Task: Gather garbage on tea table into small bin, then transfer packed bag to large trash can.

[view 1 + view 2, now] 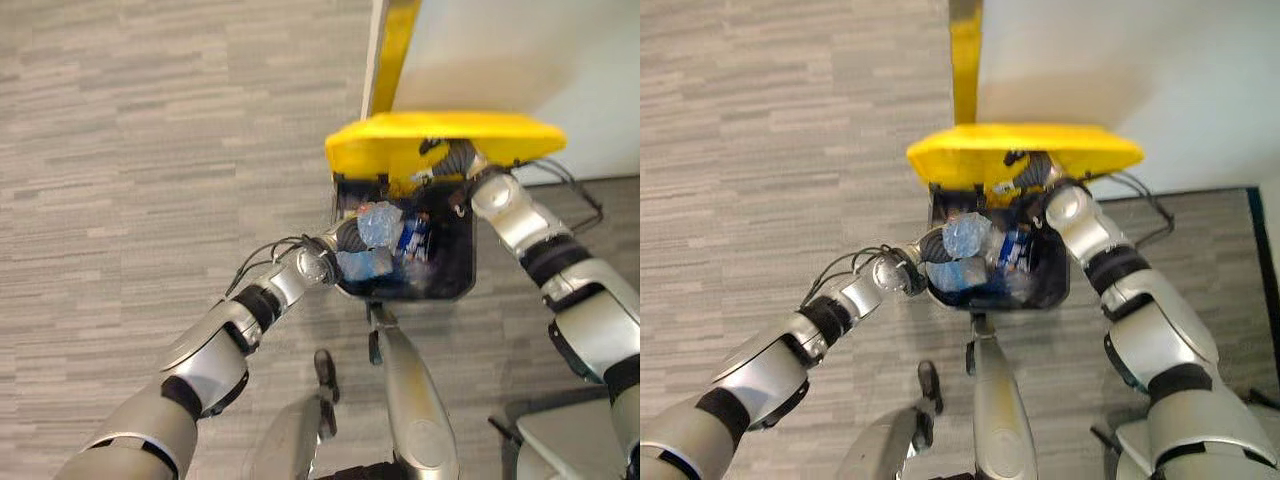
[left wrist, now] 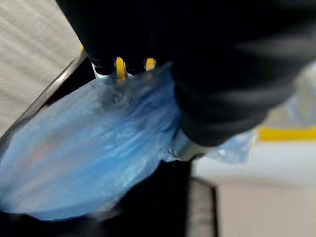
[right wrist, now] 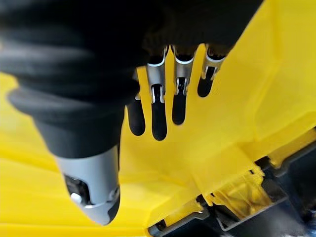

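A large black trash can [image 1: 458,272] stands on the floor with its yellow lid [image 1: 440,140] raised. My right hand [image 3: 158,108] is open, its straight fingers pressed against the underside of the lid [image 3: 266,89] and holding it up; it shows under the lid's edge [image 1: 1035,170] in the head views. My left hand [image 1: 350,235] reaches over the can's left rim, shut on a crumpled blue garbage bag [image 1: 380,222] that hangs inside the can. In the left wrist view the blue bag [image 2: 98,148] bulges between fingers and thumb [image 2: 190,148].
More rubbish with blue and white wrapping [image 1: 412,242] lies inside the can. A white wall with a yellow post [image 1: 395,50] rises right behind the can. Grey plank floor [image 1: 150,150] stretches to its right and to the left.
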{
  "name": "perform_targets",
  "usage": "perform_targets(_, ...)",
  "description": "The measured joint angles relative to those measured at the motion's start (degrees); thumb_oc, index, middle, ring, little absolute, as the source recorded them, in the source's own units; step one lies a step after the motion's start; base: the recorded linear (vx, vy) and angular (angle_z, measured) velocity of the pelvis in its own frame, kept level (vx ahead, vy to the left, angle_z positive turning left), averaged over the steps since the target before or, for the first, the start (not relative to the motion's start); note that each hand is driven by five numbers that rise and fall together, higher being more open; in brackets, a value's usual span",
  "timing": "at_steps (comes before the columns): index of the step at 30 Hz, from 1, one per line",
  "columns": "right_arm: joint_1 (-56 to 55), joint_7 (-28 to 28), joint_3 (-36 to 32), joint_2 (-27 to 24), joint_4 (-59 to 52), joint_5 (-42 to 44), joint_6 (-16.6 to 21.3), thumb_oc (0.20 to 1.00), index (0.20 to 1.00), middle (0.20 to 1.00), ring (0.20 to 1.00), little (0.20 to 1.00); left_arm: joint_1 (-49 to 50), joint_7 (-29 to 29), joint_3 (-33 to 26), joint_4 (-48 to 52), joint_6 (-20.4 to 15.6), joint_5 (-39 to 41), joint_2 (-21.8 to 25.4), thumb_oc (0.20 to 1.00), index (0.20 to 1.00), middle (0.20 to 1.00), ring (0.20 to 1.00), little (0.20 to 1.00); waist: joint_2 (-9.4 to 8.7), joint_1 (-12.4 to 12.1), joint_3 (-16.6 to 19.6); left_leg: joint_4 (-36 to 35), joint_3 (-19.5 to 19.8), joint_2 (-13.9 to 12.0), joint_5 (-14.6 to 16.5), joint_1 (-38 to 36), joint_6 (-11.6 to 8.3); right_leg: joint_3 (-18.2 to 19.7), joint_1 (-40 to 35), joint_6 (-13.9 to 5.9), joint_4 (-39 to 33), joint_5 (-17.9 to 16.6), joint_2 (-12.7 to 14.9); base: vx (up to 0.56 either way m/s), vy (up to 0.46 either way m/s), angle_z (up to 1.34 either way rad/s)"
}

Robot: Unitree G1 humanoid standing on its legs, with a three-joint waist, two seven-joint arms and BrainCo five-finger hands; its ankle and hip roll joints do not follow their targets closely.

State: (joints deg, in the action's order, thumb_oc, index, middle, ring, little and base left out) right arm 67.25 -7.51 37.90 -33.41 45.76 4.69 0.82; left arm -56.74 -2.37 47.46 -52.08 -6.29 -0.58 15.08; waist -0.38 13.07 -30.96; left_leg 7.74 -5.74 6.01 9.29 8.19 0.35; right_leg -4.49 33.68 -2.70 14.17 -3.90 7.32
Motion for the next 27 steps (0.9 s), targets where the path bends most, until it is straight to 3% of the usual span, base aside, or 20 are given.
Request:
perform_targets(1,-0.04,-0.39,0.31,0.21,-0.48,0.04,-0.01,1.000,1.000,1.000,1.000,1.000,-0.56,-0.62,-0.23,-1.00,0.17,-1.53,0.12,0.260,0.260,0.260,0.260,0.260,0.05,0.46,-0.04,0.48,-0.29,0.27,0.21,1.06,0.31,0.14,0.78,-0.08,-0.21,-0.32,-0.18,0.01,0.044,-0.12)
perform_targets(2,-0.20,-0.89,0.52,0.29,-1.35,0.27,-0.01,1.000,1.000,1.000,1.000,1.000,-1.32,-1.28,-0.23,-2.30,0.49,-3.27,0.21,0.536,0.536,0.536,0.536,0.536,0.13,0.49,-0.36,1.42,-0.83,-0.05,0.64,1.71,0.78,0.37,0.92,-0.36,-0.83,-0.74,-0.56,0.01,0.027,-0.19)
perform_targets(3,-0.38,-1.26,0.70,0.37,-2.01,0.50,0.01,1.000,1.000,1.000,1.000,1.000,-1.75,-1.67,-0.24,-3.00,0.88,-3.72,0.25,1.000,1.000,1.000,1.000,1.000,0.10,0.51,-0.40,1.60,-1.31,-0.12,0.84,1.86,0.73,0.83,1.16,-0.23,-0.97,-0.91,-0.86,0.01,0.012,-0.26)
perform_targets(12,-8.33,-3.64,0.37,0.01,-9.32,0.57,1.37,1.000,1.000,1.000,1.000,1.000,-0.55,-4.15,-3.91,-1.99,1.79,-9.59,2.22,1.000,1.000,1.000,1.000,1.000,0.13,-0.14,-0.38,1.91,-2.11,-0.85,1.06,-0.02,0.65,1.22,-0.84,0.13,-1.29,-1.21,-1.21,0.01,-0.003,-0.05)
perform_targets(15,-13.29,-3.66,-2.24,-0.64,-11.62,-0.24,1.45,1.000,1.000,1.000,1.000,1.000,3.21,-4.43,-8.15,1.38,1.75,-9.48,2.81,1.000,1.000,1.000,1.000,1.000,0.14,-0.35,-0.34,2.16,-1.24,-0.97,1.11,-1.12,0.55,0.52,-2.55,0.20,-1.69,-1.26,-0.95,0.01,-0.045,0.12)
perform_targets(17,-19.06,-3.55,-6.56,-0.98,-13.98,-0.96,1.33,1.000,1.000,1.000,1.000,1.000,8.92,-4.30,-13.43,9.44,1.72,-8.01,3.84,1.000,1.000,1.000,1.000,1.000,-0.03,-1.35,-0.25,3.33,-0.80,-1.51,1.47,-2.05,0.14,-0.34,-4.43,0.24,-1.75,-1.26,-1.00,-0.01,-0.055,0.15)
perform_targets(21,-27.49,-2.87,-11.98,-1.64,-18.15,-1.80,1.24,1.000,1.000,1.000,1.000,1.000,17.03,-4.01,-17.87,16.80,1.12,-4.04,5.81,1.000,1.000,1.000,1.000,1.000,-0.50,-2.93,1.17,4.72,0.96,-2.19,1.80,-3.16,-0.01,-1.91,-6.98,0.18,-2.10,-1.00,-0.77,-0.03,-0.060,0.19)
perform_targets(23,-36.23,-1.81,-18.17,-0.97,-21.99,-2.49,1.36,1.000,1.000,1.000,1.000,1.000,25.55,-2.86,-24.35,22.66,0.59,-1.46,6.48,1.000,1.000,1.000,1.000,1.000,-1.49,-4.10,2.13,5.92,2.11,-2.86,2.45,-4.30,-0.84,-3.51,-9.58,-0.26,-2.67,-0.50,-1.09,-0.07,-0.039,0.24)
perform_targets(26,-44.84,-0.79,-21.98,1.91,-22.43,-2.52,1.22,1.000,1.000,1.000,1.000,1.000,36.25,-1.65,-29.05,23.27,-0.07,1.61,9.88,1.000,1.000,1.000,1.000,1.000,-3.91,-5.27,7.14,6.08,2.35,-2.92,2.57,-3.68,-0.99,-3.84,-9.52,-0.63,-3.58,-0.29,-1.35,-0.10,0.005,0.08)
perform_targets(27,-52.62,0.18,-25.59,4.91,-23.71,-2.52,1.28,1.000,1.000,1.000,1.000,1.000,46.02,-1.15,-36.31,23.17,-0.11,4.32,11.53,1.000,1.000,1.000,1.000,1.000,-6.20,-5.57,9.59,7.60,2.20,-2.75,3.09,-4.32,-0.80,-3.76,-11.08,-0.86,-4.16,-0.79,-1.26,-0.13,0.057,0.00)
